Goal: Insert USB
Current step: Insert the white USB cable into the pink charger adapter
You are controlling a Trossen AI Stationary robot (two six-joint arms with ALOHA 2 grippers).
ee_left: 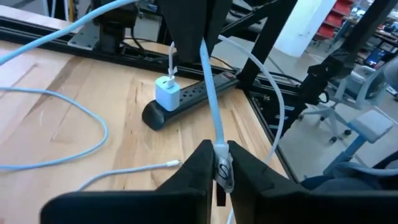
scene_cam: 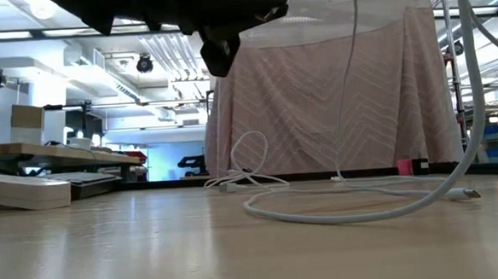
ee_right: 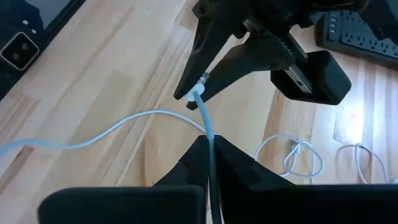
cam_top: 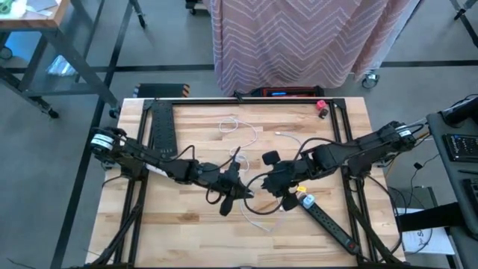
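I see both arms meeting over the middle of the wooden table (cam_top: pixel 179 232). The left gripper (ee_left: pixel 219 163) is clenched on the white USB cable (ee_left: pixel 210 102) near its plug end, and the right gripper (ee_right: pixel 210 155) is also clenched on this same cable, a little further along it. In the right wrist view the plug sits between the left fingers (ee_right: pixel 214 74), raised above the wood. The white charger (ee_left: pixel 166 94) is plugged into the end of the black power strip (ee_left: pixel 186 93), which lies near the right side of the table. A second power strip (cam_top: pixel 162 128) lies far left. Other loose white cables (cam_top: pixel 237 127) rest on the table behind.
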